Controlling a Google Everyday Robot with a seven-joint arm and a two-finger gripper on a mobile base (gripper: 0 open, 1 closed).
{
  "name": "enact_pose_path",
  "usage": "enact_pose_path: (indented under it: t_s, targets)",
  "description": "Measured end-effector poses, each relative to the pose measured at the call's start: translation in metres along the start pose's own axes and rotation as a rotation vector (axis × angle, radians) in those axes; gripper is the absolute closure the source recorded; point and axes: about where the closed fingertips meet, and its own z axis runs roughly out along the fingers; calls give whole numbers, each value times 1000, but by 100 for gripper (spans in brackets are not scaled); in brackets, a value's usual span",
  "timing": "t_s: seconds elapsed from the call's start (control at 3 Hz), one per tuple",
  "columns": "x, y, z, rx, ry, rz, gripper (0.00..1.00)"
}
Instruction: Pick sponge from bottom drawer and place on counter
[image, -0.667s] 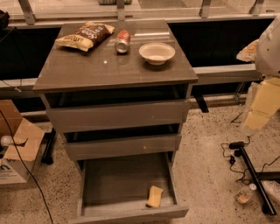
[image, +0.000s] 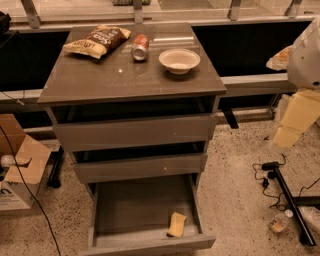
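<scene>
The sponge (image: 176, 224), a small pale-yellow block, lies inside the open bottom drawer (image: 125, 212), near its front right corner, leaning slightly. The two drawers above it stand pulled out a little. The counter (image: 100, 75) is the glossy grey-brown top of the cabinet. My gripper (image: 289, 131) is a pale yellowish shape at the right edge, hanging below the white arm. It sits well to the right of the cabinet, higher than the counter top and far from the sponge. It holds nothing that I can see.
On the counter lie a chip bag (image: 97, 40), a tipped soda can (image: 140, 47) and a white bowl (image: 179, 60). A cardboard box (image: 17, 172) stands on the floor at left. A black stand leg (image: 287, 200), cables and a small bottle (image: 280, 221) lie at right.
</scene>
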Motion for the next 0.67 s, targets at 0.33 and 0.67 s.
enact_pose_path:
  t_s: [0.33,0.67]
  targets:
    - [-26,0,25,-7,-104,-7,0]
    - [-50,0,69,-52,-290,-30,0]
